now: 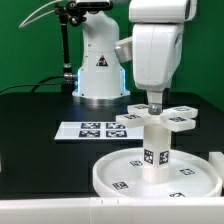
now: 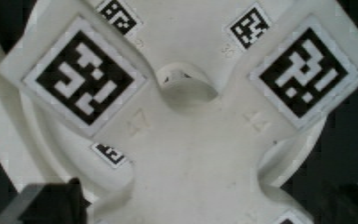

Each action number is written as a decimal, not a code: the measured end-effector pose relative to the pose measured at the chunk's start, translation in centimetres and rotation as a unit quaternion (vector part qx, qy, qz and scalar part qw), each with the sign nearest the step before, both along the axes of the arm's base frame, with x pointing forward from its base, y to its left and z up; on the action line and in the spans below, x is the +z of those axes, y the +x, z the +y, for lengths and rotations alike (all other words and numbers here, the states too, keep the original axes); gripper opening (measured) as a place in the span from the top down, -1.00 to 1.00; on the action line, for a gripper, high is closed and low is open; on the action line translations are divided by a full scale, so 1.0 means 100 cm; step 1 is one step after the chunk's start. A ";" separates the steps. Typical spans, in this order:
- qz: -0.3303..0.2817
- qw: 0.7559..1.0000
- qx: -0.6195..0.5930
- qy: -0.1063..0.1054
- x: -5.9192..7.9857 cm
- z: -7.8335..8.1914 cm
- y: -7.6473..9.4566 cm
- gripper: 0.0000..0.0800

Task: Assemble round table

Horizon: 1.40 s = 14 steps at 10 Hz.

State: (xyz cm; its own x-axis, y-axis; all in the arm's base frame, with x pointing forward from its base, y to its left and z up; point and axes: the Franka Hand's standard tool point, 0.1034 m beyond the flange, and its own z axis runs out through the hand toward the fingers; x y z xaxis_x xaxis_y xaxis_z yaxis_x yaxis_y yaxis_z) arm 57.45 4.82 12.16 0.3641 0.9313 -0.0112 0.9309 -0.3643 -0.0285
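Observation:
A large rimmed round disc (image 1: 118, 176) lies on the black table at the front. The short leg (image 1: 155, 152) stands upright in its middle. The cross-shaped four-arm piece (image 1: 163, 118) lies flat across the top of the leg. My gripper (image 1: 155, 103) hangs straight down over the centre of the cross piece, its fingers wide apart and holding nothing. In the wrist view the cross piece (image 2: 179, 130) fills the picture with its tagged arms spread around the centre. My fingertips hardly show there.
The marker board (image 1: 88, 130) lies flat on the table behind the disc. The robot's white base (image 1: 100, 72) stands at the back. A white block (image 1: 217, 160) shows at the exterior view's right edge.

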 end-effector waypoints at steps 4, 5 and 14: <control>0.006 1.000 -0.003 -0.002 -0.008 -0.002 -0.001 -0.62; 0.008 1.000 -0.004 -0.003 -0.011 -0.004 -0.001 -0.62; 0.013 1.000 -0.013 -0.005 -0.018 -0.008 -0.001 -0.11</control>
State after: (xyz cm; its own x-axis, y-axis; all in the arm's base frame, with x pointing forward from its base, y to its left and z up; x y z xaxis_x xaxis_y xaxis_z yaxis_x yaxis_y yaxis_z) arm 57.35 4.04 10.37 0.3875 0.9214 -0.0297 0.9202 -0.3885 -0.0484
